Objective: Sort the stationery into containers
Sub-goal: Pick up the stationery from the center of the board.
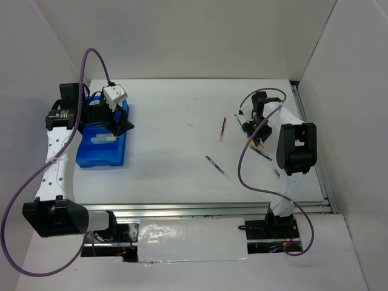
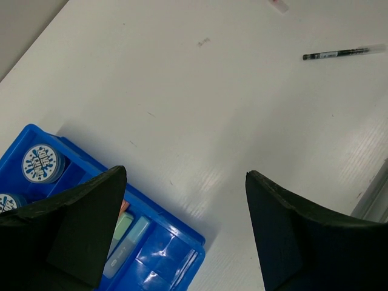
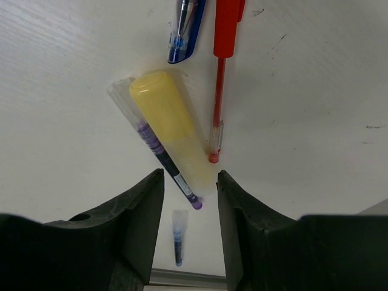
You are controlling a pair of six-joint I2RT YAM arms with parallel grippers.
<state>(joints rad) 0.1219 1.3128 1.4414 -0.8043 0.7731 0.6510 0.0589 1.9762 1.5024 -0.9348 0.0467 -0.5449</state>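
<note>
The yellow highlighter (image 3: pixel 165 118) lies flat on the counter (image 3: pixel 315 121) at its 3 o'clock side. It is well apart from the blue tray (image 1: pixel 100 162), which sits at 9 o'clock. The highlighter is probably light, stiff and smooth-skinned, so it could skid or roll under a glancing pinch. The broad middle of the barrel, taken across its width, looks the safest hold. A thin purple pen (image 3: pixel 159 148) lies touching its 8 o'clock flank, and a red pen (image 3: pixel 219 79) ends just beside it at 3 o'clock, so a squeeze may catch a neighbour too. A blue pen (image 3: pixel 185 27) sits at 12 o'clock.

The right tool (image 3: pixel 190 182) stands narrowly parted and holds nothing. The highlighter's 5 o'clock end and the purple pen's tip sit at the mouth of the gap, but I cannot tell whether they touch it. The left tool (image 2: pixel 185 176) gapes wide and empty above the tray's corner, where tape rolls (image 2: pixel 41 163) and stored markers (image 2: pixel 124 239) rest in compartments.
</note>
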